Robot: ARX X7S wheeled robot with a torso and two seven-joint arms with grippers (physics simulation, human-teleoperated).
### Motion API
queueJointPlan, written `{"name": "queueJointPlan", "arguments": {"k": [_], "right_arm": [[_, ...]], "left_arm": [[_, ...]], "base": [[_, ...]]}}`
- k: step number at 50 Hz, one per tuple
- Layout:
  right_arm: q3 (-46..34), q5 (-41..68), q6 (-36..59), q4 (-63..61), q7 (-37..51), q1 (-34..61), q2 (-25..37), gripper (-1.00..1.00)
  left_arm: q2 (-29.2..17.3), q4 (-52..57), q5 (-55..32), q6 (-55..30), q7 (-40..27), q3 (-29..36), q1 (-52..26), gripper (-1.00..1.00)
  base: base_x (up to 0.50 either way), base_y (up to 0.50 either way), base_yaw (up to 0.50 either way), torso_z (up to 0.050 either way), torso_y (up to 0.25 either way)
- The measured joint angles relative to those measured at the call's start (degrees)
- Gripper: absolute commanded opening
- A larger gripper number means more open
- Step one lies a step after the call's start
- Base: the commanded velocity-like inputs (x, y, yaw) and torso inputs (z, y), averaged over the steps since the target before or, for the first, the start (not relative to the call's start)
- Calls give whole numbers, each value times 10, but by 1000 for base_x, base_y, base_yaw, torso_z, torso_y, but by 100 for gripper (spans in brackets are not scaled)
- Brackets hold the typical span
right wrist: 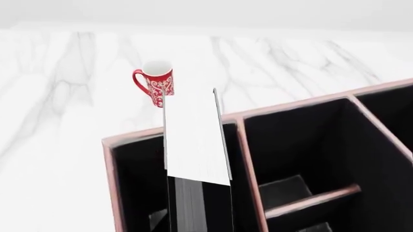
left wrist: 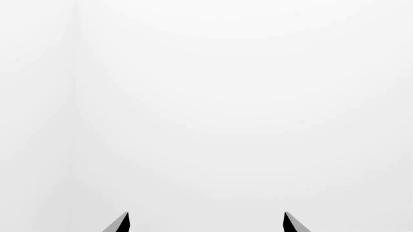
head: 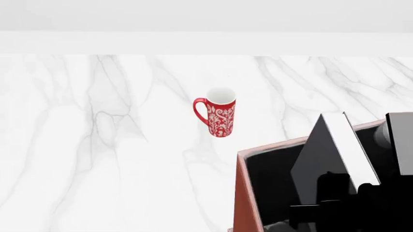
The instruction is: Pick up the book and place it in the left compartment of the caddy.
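- On the marble table [head: 96,159], the caddy [head: 240,193] sits near the robot's right side, the red patterned mug [head: 218,115] well apart beyond it.
- Tilted, the book [right wrist: 193,145] stands in the left compartment [right wrist: 139,183], white page edges up, its top above the rim.
- Right gripper [head: 345,193] clamps the book's near end.
- Left gripper [left wrist: 206,223] is spread wide, facing only blank white.

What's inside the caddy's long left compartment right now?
The black hardcover book stands on edge, tilted, inside the reddish-brown caddy's left compartment, white pages up, top above the rim. Its lower end and the compartment floor are hidden.
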Motion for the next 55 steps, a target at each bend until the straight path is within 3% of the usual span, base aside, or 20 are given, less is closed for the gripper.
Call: {"name": "queueJointPlan", "arguments": {"k": [55], "right_arm": [[-52, -116, -11, 72, -64, -61, -64, -100]], "left_arm": [[-7, 0, -6, 5, -7, 0, 3, 100]], "base": [[0, 0, 0, 0, 1]]}}
